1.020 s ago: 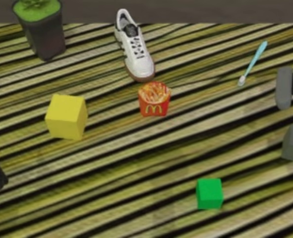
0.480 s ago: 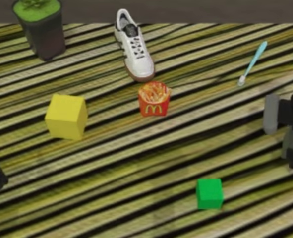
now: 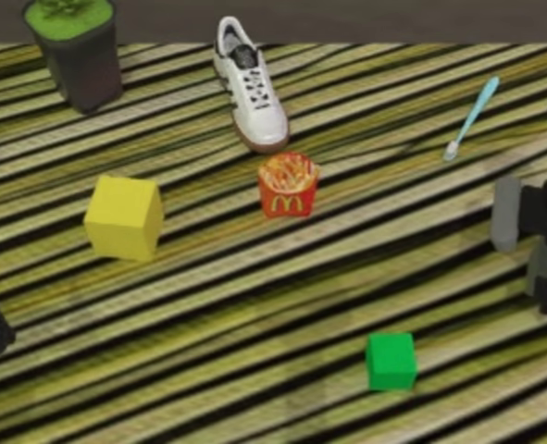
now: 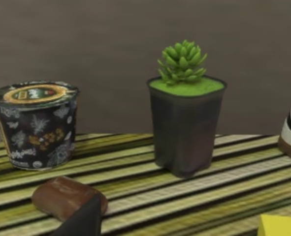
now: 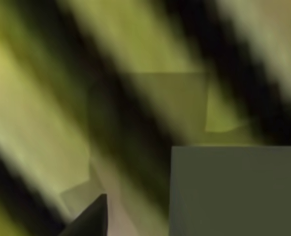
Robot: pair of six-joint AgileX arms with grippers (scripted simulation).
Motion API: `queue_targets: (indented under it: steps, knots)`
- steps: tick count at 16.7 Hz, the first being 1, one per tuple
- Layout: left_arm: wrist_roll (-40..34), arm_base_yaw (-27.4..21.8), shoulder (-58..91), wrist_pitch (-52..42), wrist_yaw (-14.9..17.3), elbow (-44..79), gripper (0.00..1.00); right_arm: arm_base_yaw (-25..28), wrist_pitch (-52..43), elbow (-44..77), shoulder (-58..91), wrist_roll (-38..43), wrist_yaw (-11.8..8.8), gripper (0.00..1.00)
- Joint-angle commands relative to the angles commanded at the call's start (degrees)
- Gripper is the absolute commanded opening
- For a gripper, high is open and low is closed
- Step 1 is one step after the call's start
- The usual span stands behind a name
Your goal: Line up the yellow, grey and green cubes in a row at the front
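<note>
Grey cube (image 3: 506, 213) unmoved beside right claw (image 3: 532, 242)

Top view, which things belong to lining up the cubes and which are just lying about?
Job: yellow cube, green cube, grey cube.
Lying about: fries carton, shoe, potted plant, blue utensil.

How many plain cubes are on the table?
3. The yellow cube sits at the table's left, the green cube front and right of centre, the grey cube at the right edge, partly hidden.
</note>
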Motion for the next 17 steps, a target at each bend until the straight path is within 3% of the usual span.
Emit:
queue_targets:
  steps: [10,17]
  knots:
    - [0.0,0.0,0.0,0.0,0.0,0.0,1.0,0.0,0.0,0.0,0.0,0.0,0.0,0.02]
    - [0.0,0.0,0.0,0.0,0.0,0.0,1.0,0.0,0.0,0.0,0.0,0.0,0.0,0.0]
